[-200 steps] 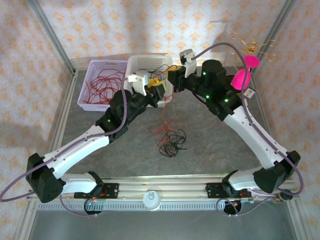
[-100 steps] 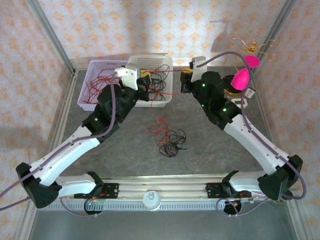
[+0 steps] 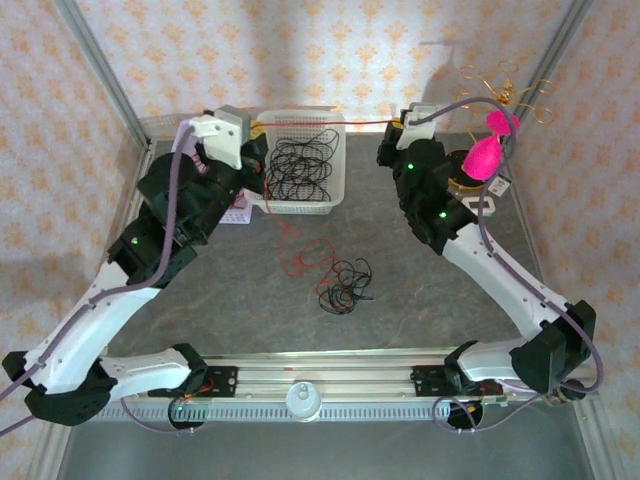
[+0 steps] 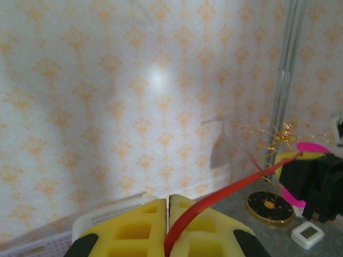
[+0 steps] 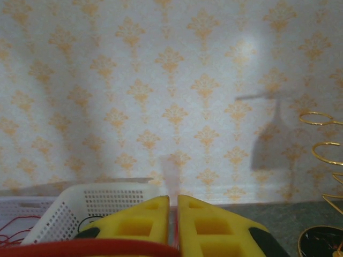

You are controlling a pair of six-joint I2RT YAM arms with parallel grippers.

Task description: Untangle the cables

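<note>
Left gripper point(image 4: 169, 206) point(image 5: 173, 206) tight on red cable point(image 4: 187, 212), right one loosely around it

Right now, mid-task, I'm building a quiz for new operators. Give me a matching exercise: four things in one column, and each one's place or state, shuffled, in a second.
Things
1. red cable
2. white basket
3. black cable knot
4. gold stand

Places or states
A. holds black coils
B. lies on the table, nearer than the basket
C. taut between the left fingers and the right fingers
D. far right corner

Pairs: 1-C, 2-A, 3-B, 4-D
</note>
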